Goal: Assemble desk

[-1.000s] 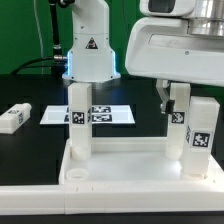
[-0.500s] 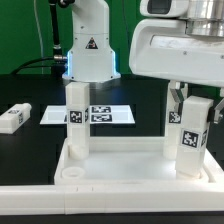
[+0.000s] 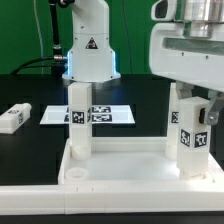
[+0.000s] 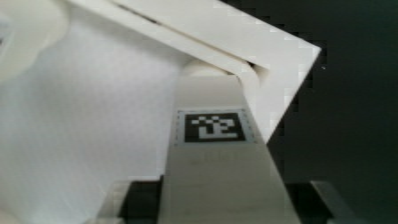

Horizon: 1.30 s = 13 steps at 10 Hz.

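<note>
We see the desk top (image 3: 120, 165) first, a white rimmed tray across the front of the black table (image 3: 30, 140). In the wrist view it fills the pale area (image 4: 80, 110) beside the held post. Above its corner on the exterior view's right hangs the bulky white head of the arm. Its gripper (image 3: 192, 100) comes down over the held leg (image 3: 190, 145). That leg stands upright in the corner on that side. In the wrist view the gripper (image 4: 222, 200) shows a dark finger pressed flat on each side of this leg (image 4: 222, 170), so we read the jaws as pinching it.

Behind the tray stands the robot base (image 3: 95, 62), which bears a triangle warning sign (image 3: 88, 44). We can read no words on it. The marker board (image 3: 115, 115) lies flat before the base, its square codes partly hidden. Two other legs stand upright in the tray, one in the corner on the exterior view's left and one behind the held leg. A loose leg (image 3: 12, 118) lies on the table well apart, further to the exterior view's left.

Smallest is the black-white tag (image 4: 215, 126) on the held leg, a coded pattern with no lettering
</note>
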Tool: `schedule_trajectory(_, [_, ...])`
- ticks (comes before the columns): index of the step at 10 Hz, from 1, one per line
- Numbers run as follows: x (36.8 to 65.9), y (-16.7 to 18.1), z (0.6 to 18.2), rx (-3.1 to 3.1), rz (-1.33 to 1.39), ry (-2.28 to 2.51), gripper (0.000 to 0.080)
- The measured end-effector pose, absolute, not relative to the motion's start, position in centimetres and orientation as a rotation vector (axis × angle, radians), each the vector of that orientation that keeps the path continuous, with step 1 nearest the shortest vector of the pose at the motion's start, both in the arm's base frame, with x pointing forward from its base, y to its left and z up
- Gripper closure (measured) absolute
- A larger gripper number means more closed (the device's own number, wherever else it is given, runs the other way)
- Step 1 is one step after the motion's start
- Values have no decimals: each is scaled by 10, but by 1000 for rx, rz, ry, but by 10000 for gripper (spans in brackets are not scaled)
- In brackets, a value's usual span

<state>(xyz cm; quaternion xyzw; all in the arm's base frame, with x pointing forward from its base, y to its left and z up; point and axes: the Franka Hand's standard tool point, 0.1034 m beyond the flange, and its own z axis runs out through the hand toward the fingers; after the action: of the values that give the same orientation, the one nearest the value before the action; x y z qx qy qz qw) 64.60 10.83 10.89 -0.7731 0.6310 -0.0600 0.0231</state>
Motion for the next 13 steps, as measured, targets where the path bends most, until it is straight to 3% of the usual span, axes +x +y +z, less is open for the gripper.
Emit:
schedule_trajectory(5, [644, 111, 108, -1871, -131, 2353, 509])
schedule_trajectory(7, [643, 112, 108, -1950, -137, 2293, 271])
schedule_trajectory(8, [643, 115, 108, -2103, -154, 2179, 271])
schedule_trajectory(9, [644, 115, 109, -2276, -181, 2005, 175])
schedule_trajectory(10, [644, 116, 111, -2507, -208, 1738, 157])
schedule_trajectory(13, [642, 118, 110, -2658, -216, 1522, 151])
